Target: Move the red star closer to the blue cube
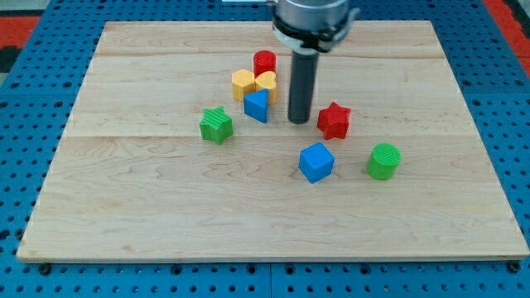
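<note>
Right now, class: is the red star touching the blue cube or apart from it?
Apart. Bare wood shows between the red star and the blue cube, which lies below it toward the view's bottom. My tip stands just left of the star.

Pale, matt, grained wood for the tabletop (166,215); ribbed matt plastic for green star (216,125) and green cylinder (383,161); smooth dark rod (300,87).

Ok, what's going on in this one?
A robot arm's dark rod stands on a wooden board, my tip just to the view's left of the red star-shaped block, apparently not quite touching it. The blue cube block lies apart below the star, toward the view's bottom. The star has yet to be pushed closer to the cube.
</note>
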You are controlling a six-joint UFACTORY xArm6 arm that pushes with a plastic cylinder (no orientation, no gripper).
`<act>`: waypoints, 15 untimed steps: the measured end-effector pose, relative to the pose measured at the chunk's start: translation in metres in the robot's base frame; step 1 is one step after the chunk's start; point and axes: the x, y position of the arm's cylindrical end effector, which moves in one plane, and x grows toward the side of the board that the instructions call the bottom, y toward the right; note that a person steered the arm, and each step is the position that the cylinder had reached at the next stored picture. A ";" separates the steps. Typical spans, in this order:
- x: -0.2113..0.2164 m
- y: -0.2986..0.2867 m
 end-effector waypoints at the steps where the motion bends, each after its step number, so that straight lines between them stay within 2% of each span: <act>1: -0.045 0.007; 2: -0.024 0.077; 3: 0.042 0.087; 5: 0.039 0.022; 7: 0.012 0.000; 8: 0.044 -0.034; 9: 0.054 -0.070; 10: 0.063 -0.080; 11: 0.027 -0.106; 12: 0.052 -0.145; 13: 0.101 -0.152; 14: 0.095 -0.125; 15: 0.102 -0.122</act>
